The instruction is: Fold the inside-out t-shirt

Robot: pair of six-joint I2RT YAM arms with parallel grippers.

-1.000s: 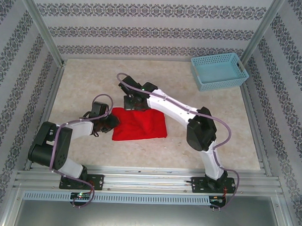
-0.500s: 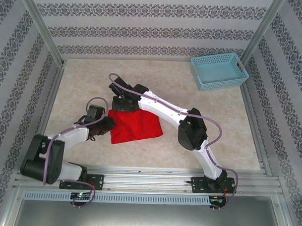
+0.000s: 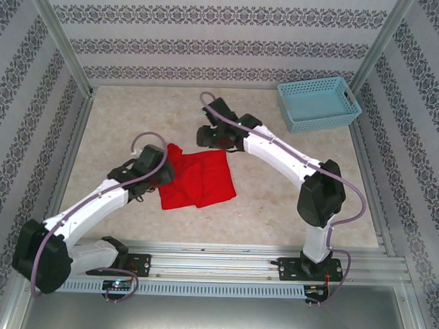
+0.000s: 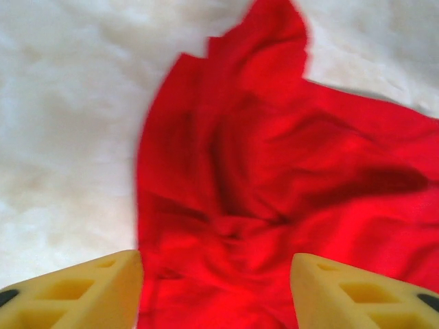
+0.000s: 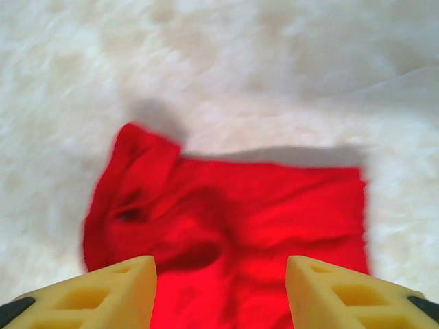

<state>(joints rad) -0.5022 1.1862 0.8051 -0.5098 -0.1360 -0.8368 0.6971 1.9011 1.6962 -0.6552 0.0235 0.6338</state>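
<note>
- The inside-out t-shirt (image 3: pixel 199 180) lies on the counter (image 3: pixel 291 185) near the middle, between the two arms and well apart from the light blue basket (image 3: pixel 319 104) in the far right corner.
- The left end effector (image 4: pixel 216 266) stands spread over the shirt's rumpled left edge, pinching nothing. The right end effector (image 5: pixel 219 266) is likewise spread and bare, hovering by the far edge.
- Risk: the cloth under the left fingers (image 4: pixel 75 288) is bunched into a knot of creases. A finger passing low there may snag a layer and drag the fold open.
- Risk: the far-left corner (image 3: pixel 172 148) pokes out past the outline as a loose flap. Left as it is, it probably leaves an untidy bundle, or it flops back over.
- Risk: pressing it flat from one side only may skid the whole soft bundle across the smooth counter.
- The bundle reads as a rough rectangle, its long axis running left to right and slightly skewed, with the right end nearer the far wall.
- I cannot tell collar from hem, so which end leads is unclear.
</note>
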